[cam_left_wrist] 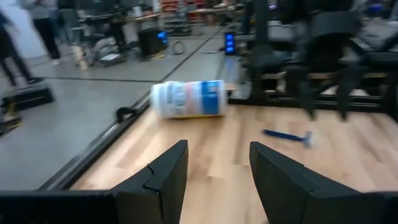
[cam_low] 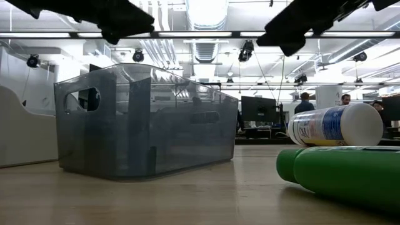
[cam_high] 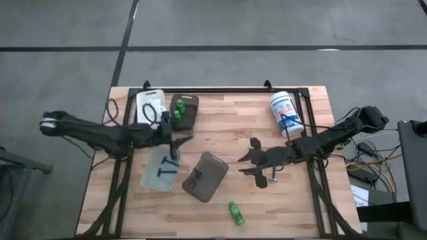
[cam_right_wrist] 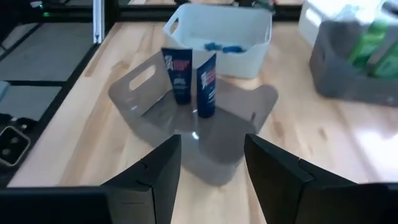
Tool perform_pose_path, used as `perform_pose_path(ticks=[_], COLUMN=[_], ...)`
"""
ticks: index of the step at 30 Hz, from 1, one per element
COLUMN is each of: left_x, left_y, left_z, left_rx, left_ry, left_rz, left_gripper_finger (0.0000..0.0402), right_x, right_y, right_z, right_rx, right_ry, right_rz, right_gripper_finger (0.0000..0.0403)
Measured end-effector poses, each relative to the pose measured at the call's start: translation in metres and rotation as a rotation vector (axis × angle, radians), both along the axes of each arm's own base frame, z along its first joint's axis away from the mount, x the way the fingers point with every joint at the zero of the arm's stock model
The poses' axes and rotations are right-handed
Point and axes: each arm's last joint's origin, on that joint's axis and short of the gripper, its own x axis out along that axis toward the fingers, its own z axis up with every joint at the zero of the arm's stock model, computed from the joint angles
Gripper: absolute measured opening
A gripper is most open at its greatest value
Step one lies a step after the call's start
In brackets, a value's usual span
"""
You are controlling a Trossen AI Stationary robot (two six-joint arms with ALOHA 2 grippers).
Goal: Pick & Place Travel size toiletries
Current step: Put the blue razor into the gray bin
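Observation:
A small green bottle (cam_high: 236, 213) lies on its side near the table's front edge, close to the low camera (cam_low: 344, 175). More green bottles (cam_high: 178, 113) stand in a dark tray (cam_high: 190, 107) at the far left. Blue sticks (cam_high: 167, 171) lie in a pale tray (cam_high: 152, 175). Two dark blue tubes (cam_right_wrist: 193, 78) stand in a grey see-through bin (cam_high: 205, 175). A blue stick (cam_left_wrist: 286, 135) lies loose on the wood. My left gripper (cam_high: 177, 140) hangs open above the trays. My right gripper (cam_high: 245, 160) hangs open right of the bin.
A big white tub with a blue label (cam_high: 285, 115) lies on its side at the far right. A white tray (cam_high: 150, 107) sits at the far left corner. Bare wood shows in the table's middle and along its near edge. People stand in the room beyond.

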Motion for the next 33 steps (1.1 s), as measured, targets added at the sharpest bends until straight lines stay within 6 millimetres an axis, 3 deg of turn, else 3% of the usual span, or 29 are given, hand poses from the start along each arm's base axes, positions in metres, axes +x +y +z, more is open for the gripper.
perform_pose_path(ticks=[14, 23, 33], left_x=[0.043, 0.066, 0.074], left_y=[-0.054, -0.071, -0.074], left_z=[-0.024, -0.021, -0.024], left_rx=[0.026, 0.049, 0.054], left_ry=[-0.012, 0.013, 0.040], left_rz=[-0.198, -0.238, -0.240], left_gripper_finger=[0.0177, 0.0177, 0.0177], right_x=[-0.026, -0.061, -0.064], right_y=[0.000, -0.013, -0.018], right_z=[-0.030, -0.049, -0.051], right_rx=[0.335, 0.395, 0.450], right_ry=[0.514, 0.933, 0.874], right_rz=[-0.025, -0.398, -0.721], right_gripper_finger=[0.0229, 0.0241, 0.0251])
